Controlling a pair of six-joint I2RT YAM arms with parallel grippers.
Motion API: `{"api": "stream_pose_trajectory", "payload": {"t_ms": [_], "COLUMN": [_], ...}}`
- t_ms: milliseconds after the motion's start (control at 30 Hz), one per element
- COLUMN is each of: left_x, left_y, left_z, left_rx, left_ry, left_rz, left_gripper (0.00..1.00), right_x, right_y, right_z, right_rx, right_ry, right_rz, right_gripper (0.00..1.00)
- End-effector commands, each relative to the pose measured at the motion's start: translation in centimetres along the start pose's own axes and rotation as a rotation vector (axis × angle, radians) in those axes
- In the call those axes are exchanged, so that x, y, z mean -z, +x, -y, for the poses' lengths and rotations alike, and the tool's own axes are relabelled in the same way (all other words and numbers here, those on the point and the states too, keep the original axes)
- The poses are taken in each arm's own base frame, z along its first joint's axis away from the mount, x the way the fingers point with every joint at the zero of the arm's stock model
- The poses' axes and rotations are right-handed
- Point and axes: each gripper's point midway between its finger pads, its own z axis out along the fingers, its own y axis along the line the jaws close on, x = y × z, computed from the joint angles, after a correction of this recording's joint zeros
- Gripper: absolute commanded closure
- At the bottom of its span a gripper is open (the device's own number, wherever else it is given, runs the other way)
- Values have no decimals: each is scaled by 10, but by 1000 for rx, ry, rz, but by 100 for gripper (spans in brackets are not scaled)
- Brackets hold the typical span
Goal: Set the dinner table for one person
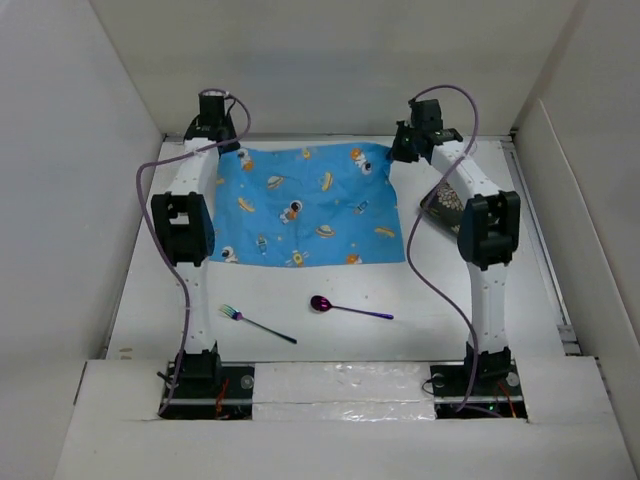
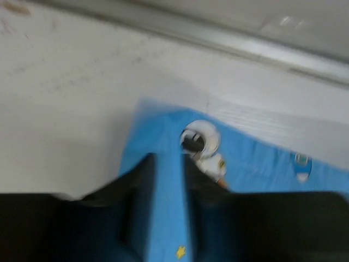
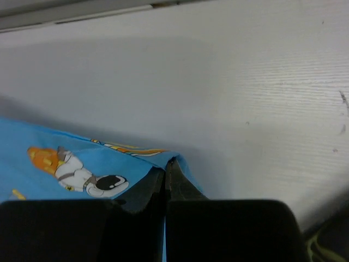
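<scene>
The blue space-print placemat [image 1: 310,205] lies spread on the white dinner table [image 1: 440,310], toward the back. My left gripper [image 1: 228,150] is at its far left corner. In the left wrist view its fingers [image 2: 169,161] stand a little apart, and blue cloth [image 2: 245,158] shows in the gap. My right gripper [image 1: 403,150] is at the far right corner. The right wrist view shows it [image 3: 165,164] shut, pinching that corner of the placemat [image 3: 54,142] well above the tabletop [image 3: 245,82].
A fork [image 1: 255,325] with an iridescent head and a purple spoon [image 1: 345,308] lie on the table in front of the placemat. A dark patterned object [image 1: 443,205] sits by the placemat's right edge, partly behind the right arm. White walls enclose the table.
</scene>
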Motion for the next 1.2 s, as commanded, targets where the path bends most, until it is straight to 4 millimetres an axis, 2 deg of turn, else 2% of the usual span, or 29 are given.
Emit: {"api": "stream_pose_trajectory", "payload": {"t_ms": [0,33,67,133,167,200,233,267,300,333,367,400,433,467,500,533,567,600,633,667,700,733,800,833,867,900,933,1000,1167], "left_x": [12,12,14,20,31,34,42,69,65,75,103,101,109,125,126,130,139,142,146,152,155,158,167,168,174,177,178,180,178], "left_y": [-17,-17,-19,-20,-23,-10,-6,-24,23,30,14,63,74,78,113,126,138,163,173,182,197,202,221,223,221,234,234,240,254], "left_z": [-2,-2,-4,-10,-11,-15,-17,-15,-23,-24,-20,-31,-28,-29,-36,-37,-36,-41,-42,-44,-48,-53,-63,-77,-83,-89,-93,-107,-120], "left_rx": [51,51,59,85,93,100,129,151,154,166,199,196,195,205,198,200,201,198,197,197,205,205,210,231,255,275,316,363,387], "left_ry": [-14,-14,-30,-43,-48,-62,-76,-54,-70,-63,-46,-72,-60,-51,-65,-65,-52,-61,-58,-63,-78,-107,-155,-199,-211,-227,-233,-261,-324], "left_rz": [9,9,16,10,7,-23,-29,31,-57,-50,34,-52,-62,-63,-137,-169,-205,-262,-285,-309,-343,-353,-394,-393,-374,-387,-371,-354,-353], "left_gripper": [48,47,38,34,34,34,34,37,38,41,46,47,48,50,50,49,47,46,45,44,43,42,41,41,43,44,45,49,52], "right_x": [-7,-7,-20,-7,-3,13,12,18,52,40,46,53,85,77,83,101,100,105,109,114,116,117,119,121,122,125,125,129,134], "right_y": [-57,-57,-47,-74,-75,-85,-70,-70,-82,-34,-26,-11,-12,36,56,64,98,110,125,138,150,159,177,182,186,188,200,199,225], "right_z": [-5,-5,0,-12,-13,-20,-14,-12,-21,-7,-13,-13,-23,-3,-13,-22,-14,-18,-30,-32,-30,-34,-23,-18,-12,-12,-6,0,22], "right_rx": [-5,-5,-12,2,7,15,14,21,29,20,15,7,5,-24,-13,-4,-15,-6,12,34,49,74,91,71,62,50,41,-3,-54], "right_ry": [-17,-17,-7,-31,-32,-42,-25,-14,-29,6,-9,-7,-29,6,-17,-41,-22,-25,-48,-37,-15,3,67,92,114,112,120,116,146], "right_rz": [115,115,79,140,139,165,127,137,182,79,101,94,137,57,34,47,-17,-40,-72,-101,-133,-149,-182,-183,-185,-183,-206,-194,-239], "right_gripper": [78,78,57,40,34,32,32,32,34,42,74,92,100,100,100,100,100,100,89,77,72,64,59,56,55,55,54,54,51]}}
